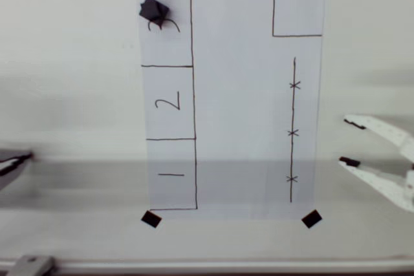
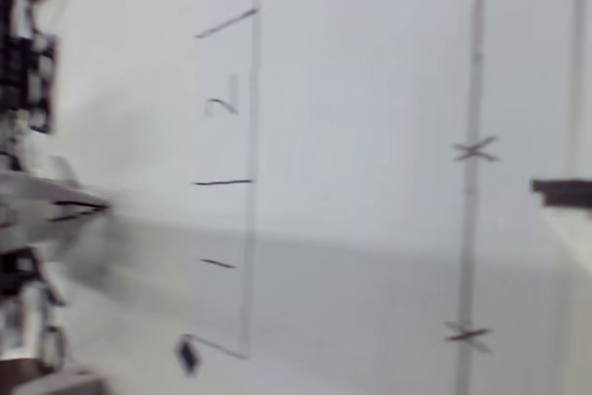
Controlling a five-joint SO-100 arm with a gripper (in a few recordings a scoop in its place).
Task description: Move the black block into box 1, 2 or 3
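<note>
Overhead view first: the black block (image 1: pixel 153 10) sits inside box 3 (image 1: pixel 167 27), up at about 11 o'clock on the paper sheet (image 1: pixel 239 95), lying partly over the handwritten 3. So the task looks basically done to me. The gripper (image 1: pixel 352 141) is off at 3 o'clock, well apart from the block, jaws part open with nothing between them. Readable writing: a 3, a 2 and a 1 down the left column of boxes, plus three little x marks along a drawn line (image 1: pixel 293 130) on the right. An unnumbered box (image 1: pixel 297 6) sits at 1 o'clock. Black tape squares (image 1: pixel 311 218) hold the corners.

Wrist view is pretty blurry. I can make out box 2 (image 2: pixel 223 104) and box 1 (image 2: pixel 220 261) by their faint digits, and the x marks on the line. A dark fingertip (image 2: pixel 562 192) pokes in at 3 o'clock.

What could go wrong: the block is close to box 3's left edge, so any careless sweep of the arm across the sheet could knock it over the line. A snag on the paper could also shift everything.
</note>
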